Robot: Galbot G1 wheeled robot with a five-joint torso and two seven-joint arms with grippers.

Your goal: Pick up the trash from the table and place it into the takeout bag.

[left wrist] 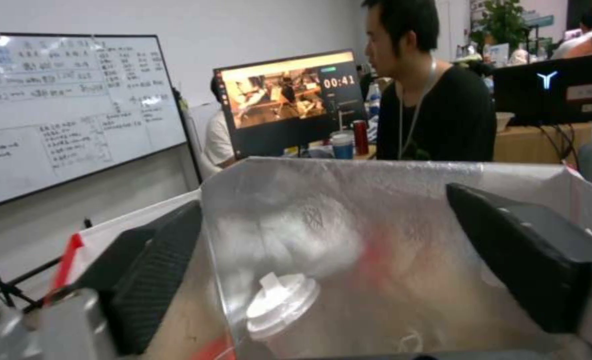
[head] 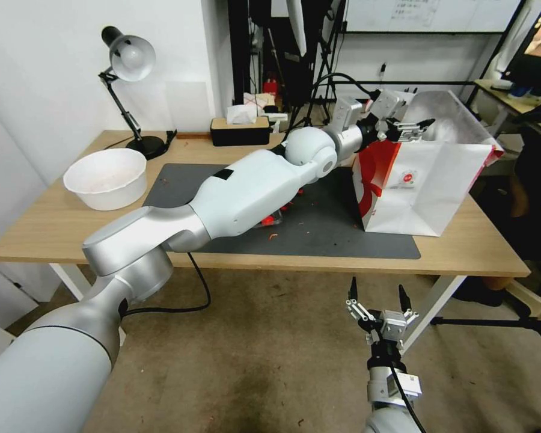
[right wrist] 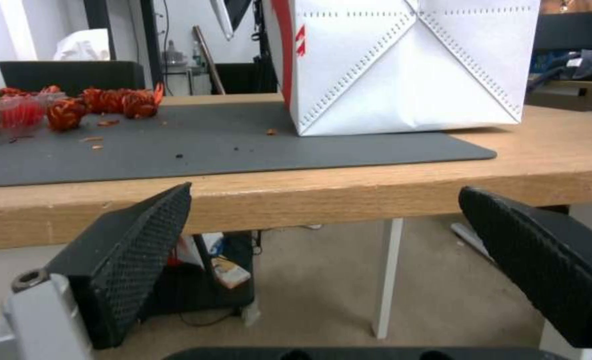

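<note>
The takeout bag stands open on the right end of the dark mat, white with red sides and foil lining. My left gripper hovers over the bag's near-left rim, open and holding nothing. Inside the bag lies a clear cup with a white lid. Red trash scraps lie on the mat under my left forearm; the right wrist view shows them beside a clear tray. My right gripper waits open below the table's front edge.
A big white round bowl sits on the table at the left. A desk lamp and a black tissue box stand along the back edge. Chairs and desks crowd the right side beyond the bag.
</note>
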